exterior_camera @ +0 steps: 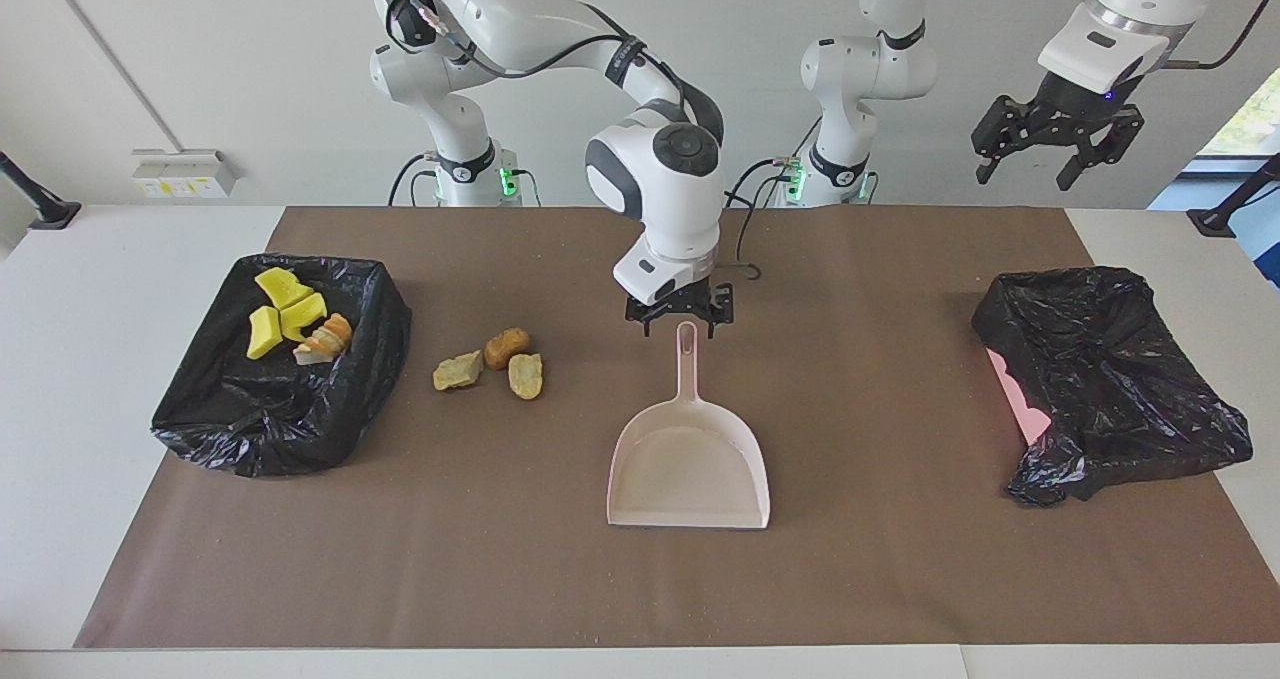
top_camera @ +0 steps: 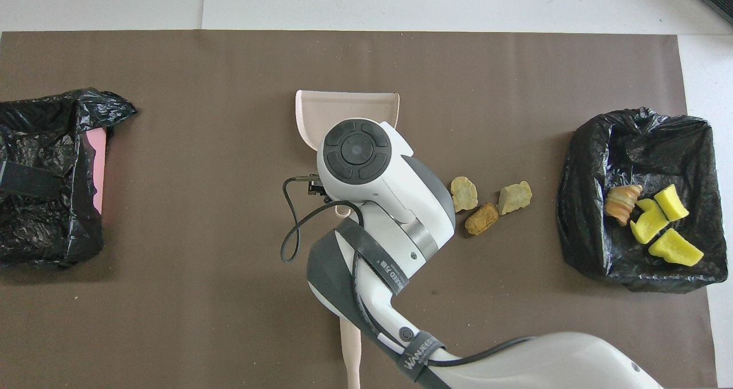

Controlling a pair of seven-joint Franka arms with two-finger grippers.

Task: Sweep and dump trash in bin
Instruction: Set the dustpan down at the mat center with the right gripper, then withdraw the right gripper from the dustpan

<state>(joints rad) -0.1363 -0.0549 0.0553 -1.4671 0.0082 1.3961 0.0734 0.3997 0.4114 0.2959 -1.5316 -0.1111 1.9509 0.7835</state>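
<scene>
The pink dustpan (exterior_camera: 688, 464) (top_camera: 343, 105) lies flat mid-mat, its handle pointing toward the robots. My right gripper (exterior_camera: 680, 316) hangs open just above the handle's tip and holds nothing. In the overhead view the right arm's wrist covers the handle. Three tan and brown trash chunks (exterior_camera: 507, 347) (top_camera: 481, 218) lie on the mat between the dustpan and the bin (exterior_camera: 200, 409) (top_camera: 581, 165) at the right arm's end. That black-bag-lined bin holds yellow chunks (exterior_camera: 275, 317) (top_camera: 658, 226) and an orange-brown one. My left gripper (exterior_camera: 1045, 164) waits open, high over the left arm's end.
A second black-bag-lined bin (exterior_camera: 1110, 379) (top_camera: 51, 148) with pink showing at its side sits at the left arm's end. A pale pink handle (top_camera: 350, 343) lies on the mat nearer the robots than the dustpan. A brown mat (exterior_camera: 900, 559) covers the table.
</scene>
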